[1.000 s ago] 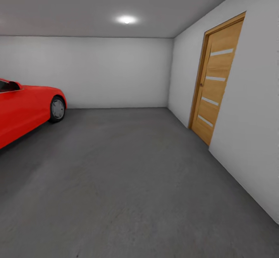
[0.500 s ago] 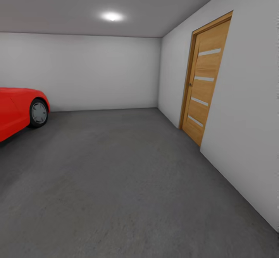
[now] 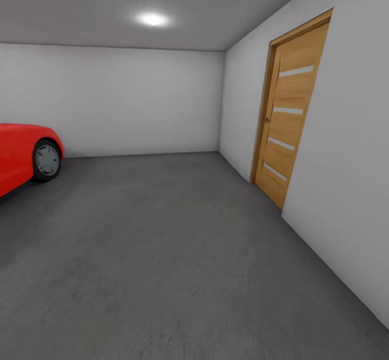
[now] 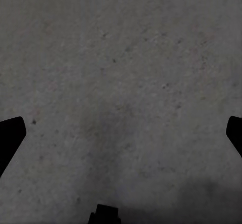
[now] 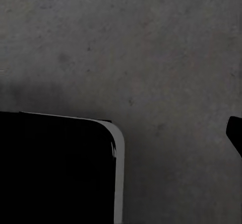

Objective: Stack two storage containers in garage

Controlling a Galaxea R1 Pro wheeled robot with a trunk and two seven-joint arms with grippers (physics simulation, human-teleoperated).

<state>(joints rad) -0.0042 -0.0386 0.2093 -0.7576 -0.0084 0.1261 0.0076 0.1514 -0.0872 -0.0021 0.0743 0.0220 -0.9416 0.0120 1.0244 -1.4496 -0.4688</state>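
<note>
A: What lies ahead of me?
B: The garage: the floor [image 3: 162, 252] of dark grey concrete, pale walls, a wooden door [image 3: 289, 114] at right, a red car [image 3: 24, 152] at left, a ceiling light [image 3: 153, 19] above

A: And my fingers?
B: My left fingers [image 4: 10, 138] stand spread wide over the concrete, grasping nothing. Of my right fingers [image 5: 234, 133] one tip shows beside a black rounded body [image 5: 55, 168]; their state I cannot tell

A: The containers?
B: I cannot tell where they are
</note>
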